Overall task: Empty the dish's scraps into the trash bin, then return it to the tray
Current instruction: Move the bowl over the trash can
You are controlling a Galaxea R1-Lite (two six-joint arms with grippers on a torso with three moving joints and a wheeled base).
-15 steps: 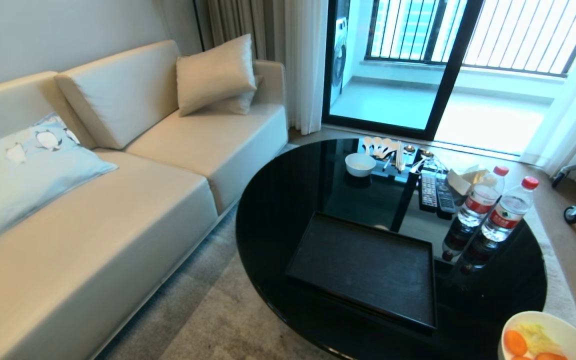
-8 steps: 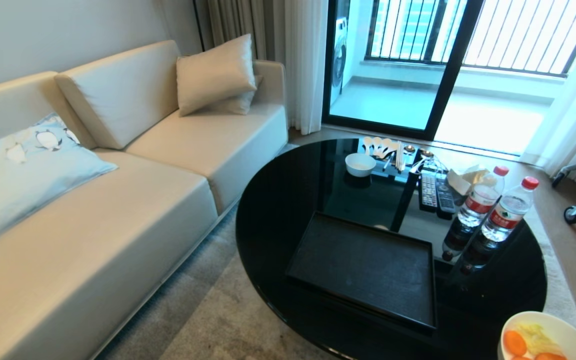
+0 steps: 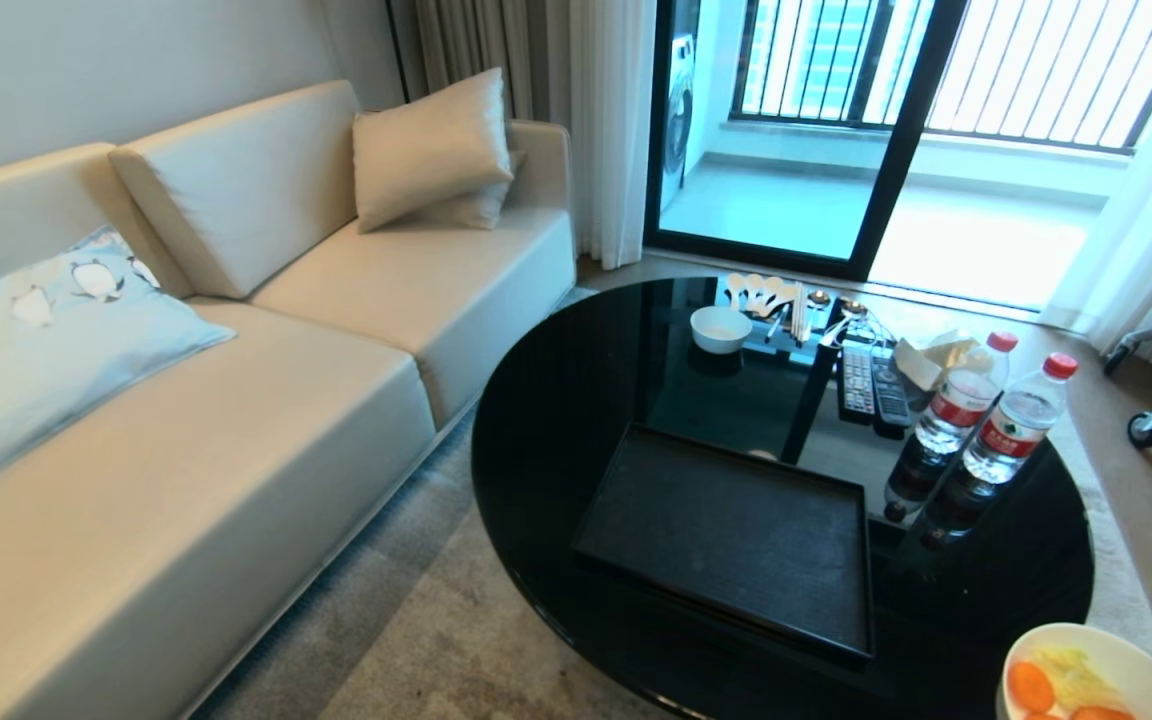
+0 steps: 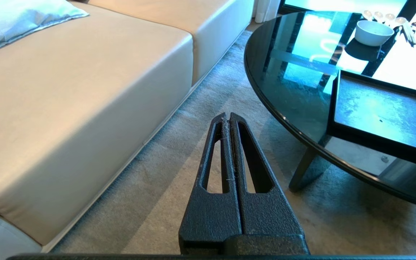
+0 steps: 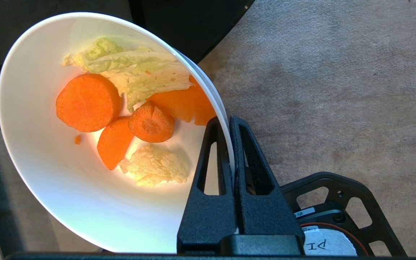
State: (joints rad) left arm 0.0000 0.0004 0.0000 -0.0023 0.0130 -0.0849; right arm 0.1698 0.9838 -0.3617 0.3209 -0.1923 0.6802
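**Right gripper pinches a bowl of scraps beside the round table**

The right gripper (image 5: 230,121), two black textured fingers with long cut-out slots, is pinched on the thin rim of the dish (image 5: 49,187), one finger inside the wall and one outside. The dish is a glossy white round bowl, held over beige carpet (image 5: 320,90) just off the table's near edge. Inside it lie the scraps (image 5: 128,119): thick orange carrot rounds and wedges, a crinkled pale-green cabbage leaf and a lumpy yellowish bit.

The left gripper (image 4: 228,117) hangs over the carpet between sofa (image 4: 85,90) and table (image 3: 556,400), its fingers pressed together with nothing between them.

The table is round, black and mirror-glossy. On it sits the tray (image 3: 736,530), a flat matte black rectangle with a low rim, nothing in it. Farther back stand a smaller white bowl (image 3: 720,328), white spoons (image 3: 761,290), two remotes (image 3: 871,385) and two clear water bottles (image 3: 986,415) with red caps. The sofa is smooth cream leather.
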